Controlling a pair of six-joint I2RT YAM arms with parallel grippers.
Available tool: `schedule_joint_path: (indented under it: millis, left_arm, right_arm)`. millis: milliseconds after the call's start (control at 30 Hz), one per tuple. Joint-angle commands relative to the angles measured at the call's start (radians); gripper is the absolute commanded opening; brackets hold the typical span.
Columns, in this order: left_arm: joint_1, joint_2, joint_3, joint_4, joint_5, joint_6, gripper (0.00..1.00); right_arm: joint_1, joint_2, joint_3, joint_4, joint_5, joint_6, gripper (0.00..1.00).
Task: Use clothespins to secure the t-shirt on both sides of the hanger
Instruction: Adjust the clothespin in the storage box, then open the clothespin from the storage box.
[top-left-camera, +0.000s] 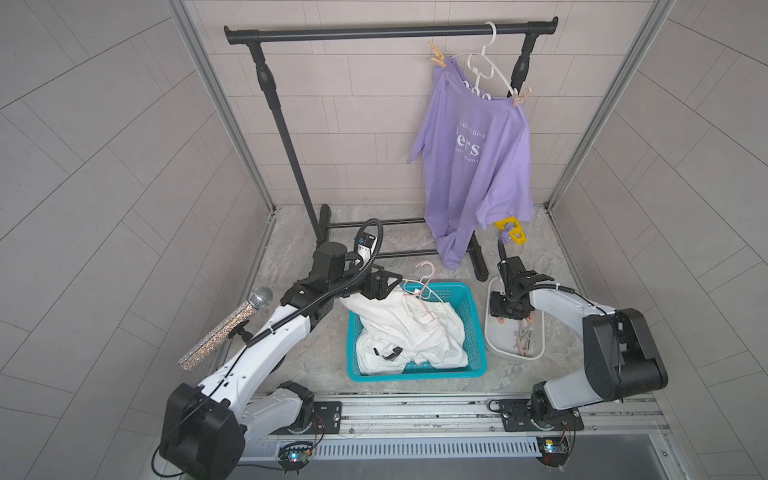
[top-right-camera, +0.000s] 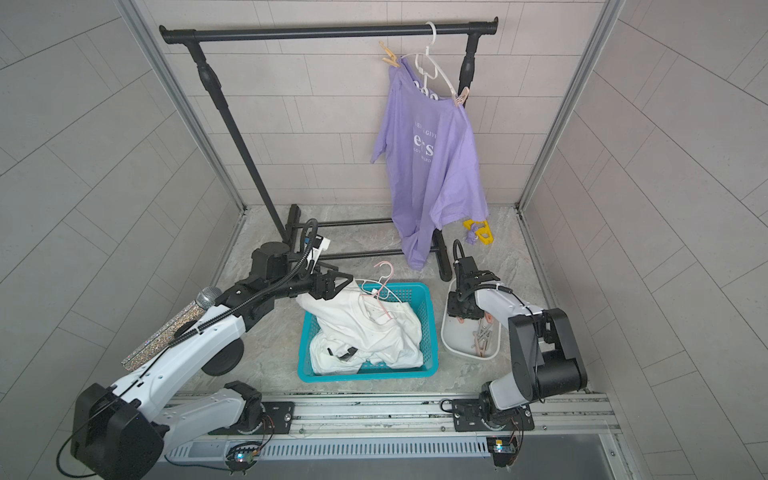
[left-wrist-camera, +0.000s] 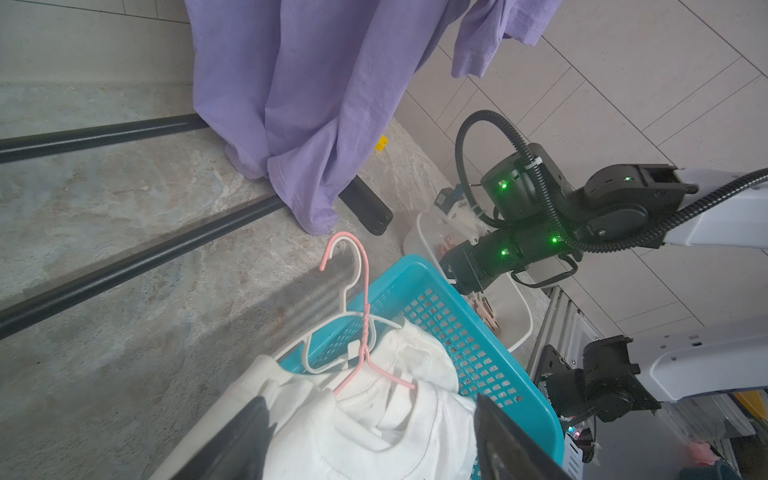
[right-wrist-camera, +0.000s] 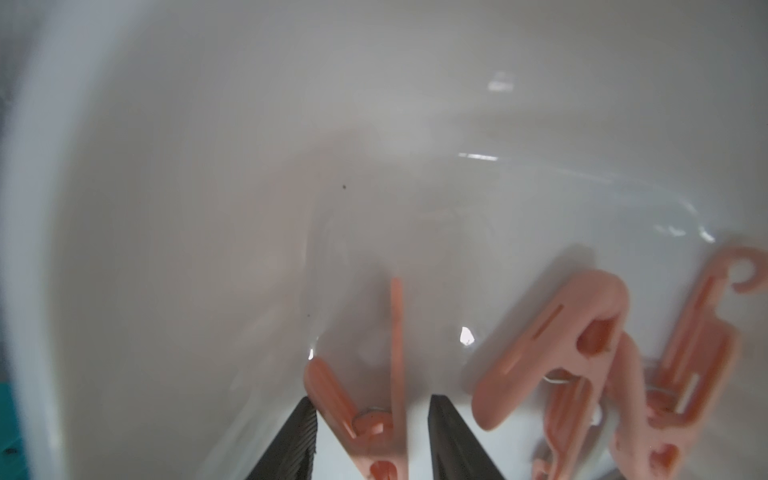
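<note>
Straddling clothespin (right-wrist-camera: 374, 419) | right fingers (right-wrist-camera: 291, 444) cropped | grip unclear | tray (right-wrist-camera: 166, 208) blurred

Tub wall (right-wrist-camera: 124, 208) close beside right pincer (right-wrist-camera: 370, 399), clothespins (right-wrist-camera: 552, 345) crowding opposite side

The right end effector (right-wrist-camera: 370, 399) is inside a white tub (right-wrist-camera: 166, 166). Its two black fingers (right-wrist-camera: 291, 436) are apart, with a pink clothespin (right-wrist-camera: 374, 419) between them: one finger touches it, the other does not. More pink clothespins (right-wrist-camera: 582, 353) lie heaped at about 2 o'clock from it.
</note>
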Motion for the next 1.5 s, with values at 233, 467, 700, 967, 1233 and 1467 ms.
schedule_joint_path:
  millis: [233,467,700,967,1233,1467]
  left_arm:
    - [-0.007,-0.001,0.006,-0.002,-0.001,0.021,0.81]
    - [-0.009,-0.002,0.008,-0.004,-0.001,0.023,0.81]
    - [-0.010,-0.001,0.007,-0.007,-0.002,0.025,0.81]
    - [-0.011,-0.002,0.009,-0.010,-0.004,0.027,0.81]
    - [-0.014,-0.005,0.009,-0.015,-0.006,0.029,0.81]
    - [-0.013,-0.004,0.009,-0.014,-0.008,0.030,0.81]
  right_arm:
    - [0.003,0.026,0.013,0.019,0.044,0.084,0.39]
    - [0.004,0.055,0.028,0.009,0.063,0.105,0.39]
    - [0.004,0.059,0.042,0.005,0.083,0.103,0.42]
    - [0.004,0.068,0.037,0.008,0.069,0.112,0.38]
    - [0.003,0.079,0.033,0.008,0.073,0.112,0.25]
    - [0.004,0.072,0.029,0.001,0.077,0.110,0.09]
